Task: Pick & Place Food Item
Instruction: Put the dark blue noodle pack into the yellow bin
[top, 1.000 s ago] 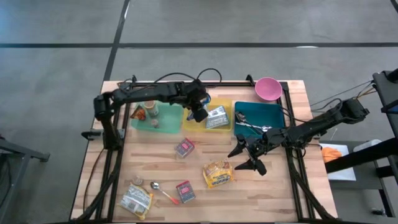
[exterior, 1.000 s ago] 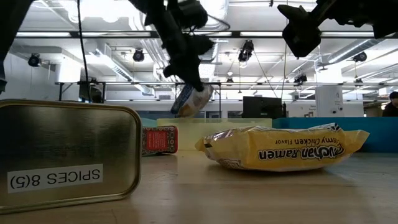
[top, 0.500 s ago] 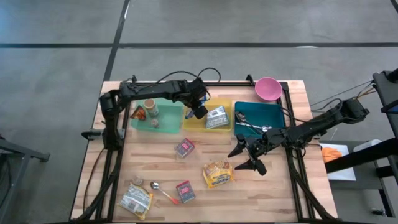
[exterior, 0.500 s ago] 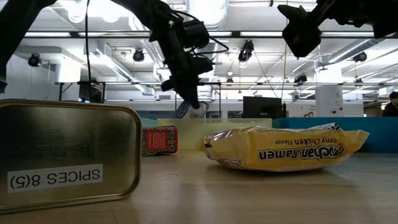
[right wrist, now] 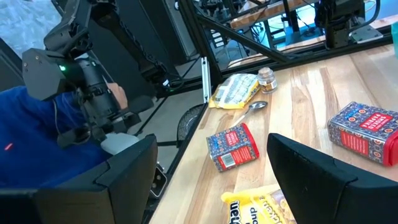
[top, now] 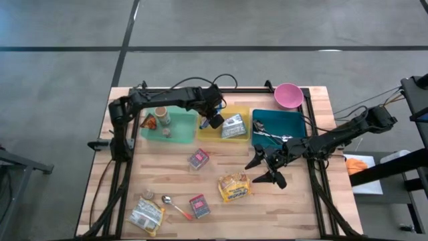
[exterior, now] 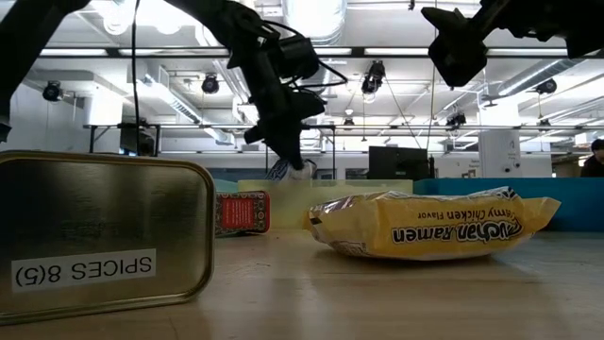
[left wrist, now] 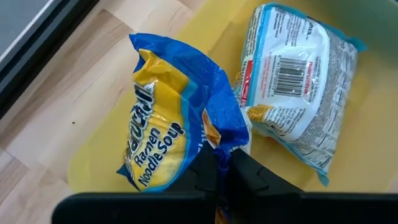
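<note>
Left gripper (left wrist: 222,167), jaws clamped on the blue-and-yellow ramen noodle soup packet (left wrist: 165,134), has it over the yellow plastic bin (top: 204,130) at the tabletop's 12 o'clock: lower until it rests flat beside the white noodle packet (left wrist: 292,93), then release; right gripper (top: 266,167) waits, jaws apart.

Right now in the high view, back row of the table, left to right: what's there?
Green tray → yellow tray → teal bin; the pink bowl sits behind the bin's right end.

Bare wood (top: 167,167) between red box (top: 198,158) and ramen pack (top: 235,188).
</note>
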You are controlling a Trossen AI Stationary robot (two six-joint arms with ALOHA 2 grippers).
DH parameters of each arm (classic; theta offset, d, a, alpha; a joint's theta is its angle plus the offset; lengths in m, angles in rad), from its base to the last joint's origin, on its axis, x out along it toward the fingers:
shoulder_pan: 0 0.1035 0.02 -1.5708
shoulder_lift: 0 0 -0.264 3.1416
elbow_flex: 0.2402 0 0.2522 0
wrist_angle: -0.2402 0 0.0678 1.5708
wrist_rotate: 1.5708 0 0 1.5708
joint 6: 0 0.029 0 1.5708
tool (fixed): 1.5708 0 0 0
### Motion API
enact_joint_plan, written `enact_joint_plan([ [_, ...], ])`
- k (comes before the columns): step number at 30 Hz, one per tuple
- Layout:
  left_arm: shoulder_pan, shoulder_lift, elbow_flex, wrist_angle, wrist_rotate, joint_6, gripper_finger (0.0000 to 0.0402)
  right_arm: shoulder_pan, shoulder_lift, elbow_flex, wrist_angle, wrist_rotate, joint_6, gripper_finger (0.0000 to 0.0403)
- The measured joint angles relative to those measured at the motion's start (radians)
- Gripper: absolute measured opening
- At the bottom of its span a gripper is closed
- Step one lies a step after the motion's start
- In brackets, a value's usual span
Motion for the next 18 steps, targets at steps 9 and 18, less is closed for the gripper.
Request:
enact_joint_plan([
  [9,0.0,0.001,-0.004,-0.006,0.0,-0.029,0.0019,0.0,0.0,0.0,0.0,0.0,0.0,0.0297],
  [18,0.0,0.001,-0.004,-0.039,0.001,-0.053,0.002,0.0,0.0,0.0,0.0,0.0,0.0,0.0297],
])
